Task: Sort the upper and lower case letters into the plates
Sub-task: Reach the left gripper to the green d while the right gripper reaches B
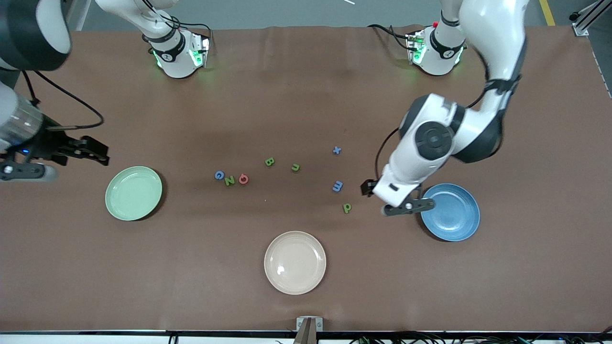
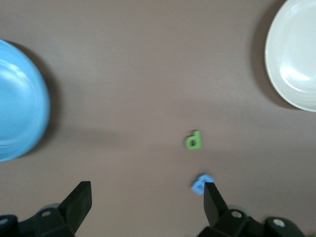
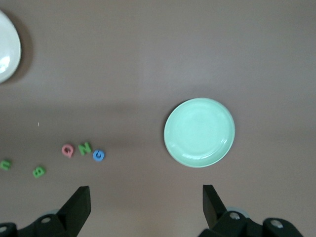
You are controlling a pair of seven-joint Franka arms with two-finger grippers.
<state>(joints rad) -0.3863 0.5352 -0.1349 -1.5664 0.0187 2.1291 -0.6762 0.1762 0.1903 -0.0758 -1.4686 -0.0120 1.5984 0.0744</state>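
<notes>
Eight letters lie mid-table: blue G [image 1: 219,175], green N [image 1: 229,180], pink Q [image 1: 243,178], green B [image 1: 269,161], green n [image 1: 295,167], blue x [image 1: 336,150], blue m [image 1: 337,186], green p [image 1: 347,208]. The mint green plate [image 1: 134,193] and the blue plate [image 1: 450,211] are both empty. My left gripper [image 1: 409,207] is open and empty, over the table between the p and the blue plate. Its wrist view shows the p [image 2: 194,140], with the m [image 2: 201,181] beside one fingertip [image 2: 212,197]. My right gripper [image 1: 24,171] is open and empty beside the mint plate [image 3: 199,132].
An empty cream plate [image 1: 295,262] sits nearer the front camera than the letters. It also shows in the left wrist view [image 2: 294,54]. The two arm bases stand along the table's edge farthest from the front camera.
</notes>
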